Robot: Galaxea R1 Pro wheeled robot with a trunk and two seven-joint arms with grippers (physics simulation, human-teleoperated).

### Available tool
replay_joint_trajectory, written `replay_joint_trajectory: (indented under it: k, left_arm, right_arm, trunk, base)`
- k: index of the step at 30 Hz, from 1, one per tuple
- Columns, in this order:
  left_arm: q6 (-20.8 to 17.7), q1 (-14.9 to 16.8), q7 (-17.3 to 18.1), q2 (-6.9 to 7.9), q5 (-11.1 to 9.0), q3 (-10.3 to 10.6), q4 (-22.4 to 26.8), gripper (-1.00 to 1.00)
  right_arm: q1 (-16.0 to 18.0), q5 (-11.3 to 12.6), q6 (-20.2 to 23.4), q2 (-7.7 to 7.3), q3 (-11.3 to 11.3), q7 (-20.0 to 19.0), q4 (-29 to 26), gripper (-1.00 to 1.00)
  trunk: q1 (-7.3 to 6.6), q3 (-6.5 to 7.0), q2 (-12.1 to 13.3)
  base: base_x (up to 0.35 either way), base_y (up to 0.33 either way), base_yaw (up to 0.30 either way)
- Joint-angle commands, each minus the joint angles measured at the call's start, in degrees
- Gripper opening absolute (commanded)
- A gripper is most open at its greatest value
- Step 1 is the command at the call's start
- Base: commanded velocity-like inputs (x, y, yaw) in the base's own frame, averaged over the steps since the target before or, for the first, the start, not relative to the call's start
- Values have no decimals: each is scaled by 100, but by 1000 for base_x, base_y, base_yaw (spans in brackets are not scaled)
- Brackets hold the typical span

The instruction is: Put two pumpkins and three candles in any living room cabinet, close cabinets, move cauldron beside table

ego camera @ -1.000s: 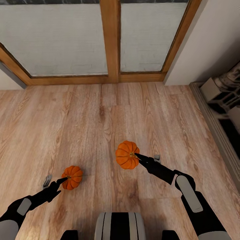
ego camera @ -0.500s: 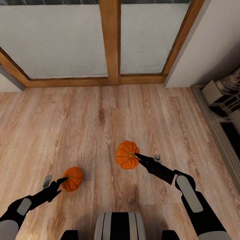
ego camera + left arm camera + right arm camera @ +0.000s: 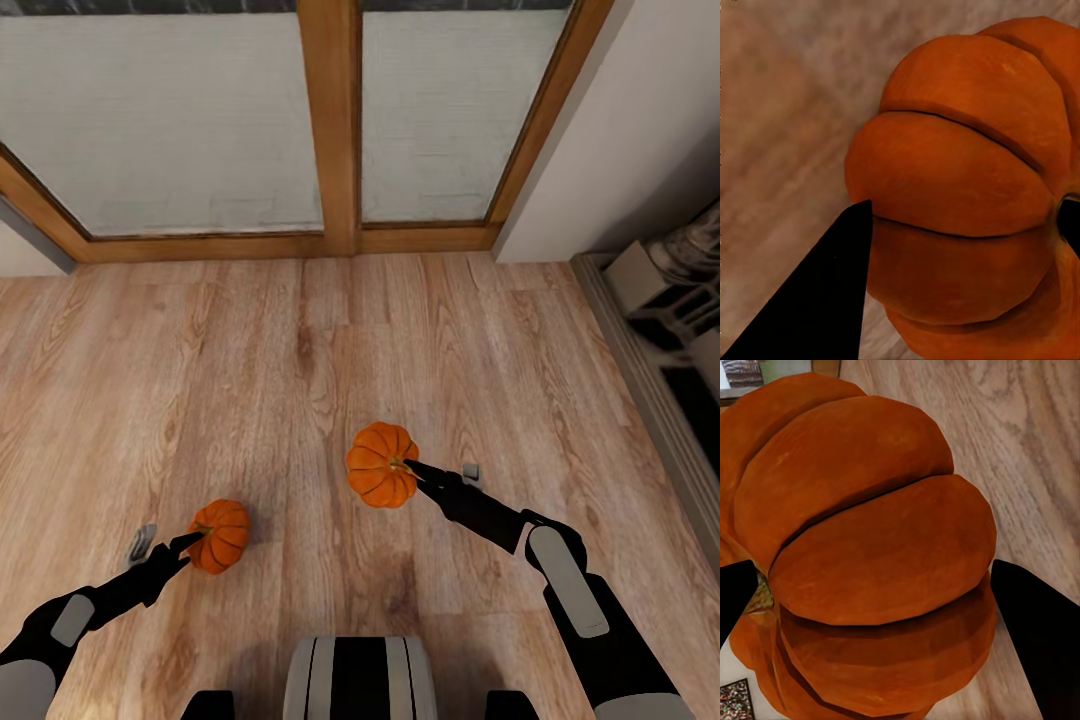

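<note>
While both pumpkins sit over the wooden floor (image 3: 300, 340), the larger-looking pumpkin (image 3: 381, 465) is pinched at its stem end by the right hand (image 3: 408, 467), and the other pumpkin (image 3: 222, 535) is clamped by the left hand (image 3: 193, 541). Behind them stands a wood-framed window (image 3: 335, 130).

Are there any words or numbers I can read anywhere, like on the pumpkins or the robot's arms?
No, there is no writing to read.
The round orange ribbed pumpkin at the left gripper: plain skin, no label.
The round orange ribbed pumpkin at the right gripper: plain too.
The wooden plank floor and the wood-framed window: no signs.
The grey shelf things at the side: too blurred to tell.
</note>
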State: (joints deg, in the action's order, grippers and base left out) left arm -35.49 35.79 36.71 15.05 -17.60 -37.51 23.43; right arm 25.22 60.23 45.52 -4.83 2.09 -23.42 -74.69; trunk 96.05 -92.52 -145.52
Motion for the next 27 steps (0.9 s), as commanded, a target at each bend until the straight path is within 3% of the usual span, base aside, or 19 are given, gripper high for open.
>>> replay_joint_trajectory:
  k: [1, 24, 27]
  left_arm:
    - [60, -1, -26, -2, 108, 16, -5, -100]
    - [58, -1, -33, -2, 108, 16, -6, -100]
    - [53, -1, -41, -2, 108, 16, -6, -100]
  right_arm:
    - [0, 6, 1, 0, 2, 23, -1, -100]
    - [0, 6, 1, 0, 2, 22, -1, -100]
    - [3, 6, 1, 0, 2, 22, -1, -100]
  trunk:
    - [1, 0, 0]
    - [1, 0, 0]
    - [-7, 66, 4]
  base:
    - [0, 0, 0]
    - [0, 0, 0]
    - [0, 0, 0]
